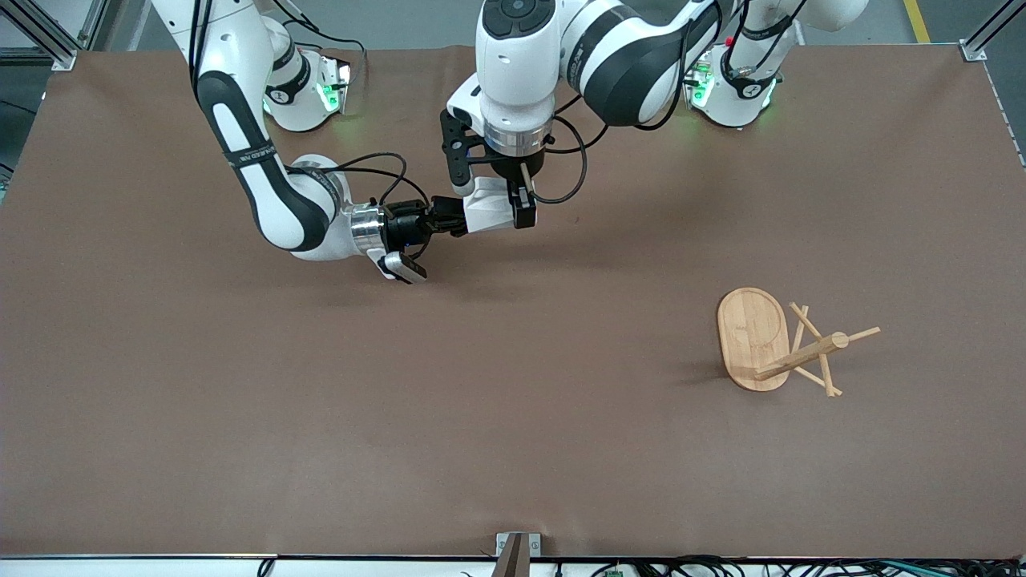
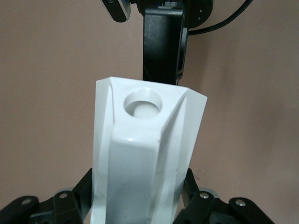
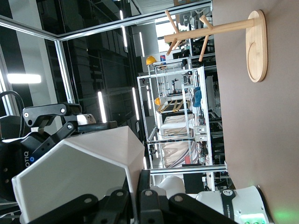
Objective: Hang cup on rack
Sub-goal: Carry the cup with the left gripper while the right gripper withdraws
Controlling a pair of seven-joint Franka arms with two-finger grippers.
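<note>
Cup (image 1: 486,210) was pinched by your left gripper (image 1: 519,195) and right gripper (image 1: 450,222); rack (image 1: 781,343) stood at four o'clock.

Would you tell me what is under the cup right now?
Only bare brown table lies under the cup; it hangs in the air, gripped by both the left gripper and the right gripper. Its inside is hidden.

Both grippers crowd one spot above the table (image 1: 513,417): the right gripper (image 1: 449,222) and left gripper (image 1: 517,196) are each clamped on the cup (image 1: 489,210), blocking each other's way there. The rack (image 1: 753,336) stands well apart toward the left arm's end, pegs (image 1: 817,349) jutting outward; bare brown surface lies between. Peg spacing is hard to judge.
</note>
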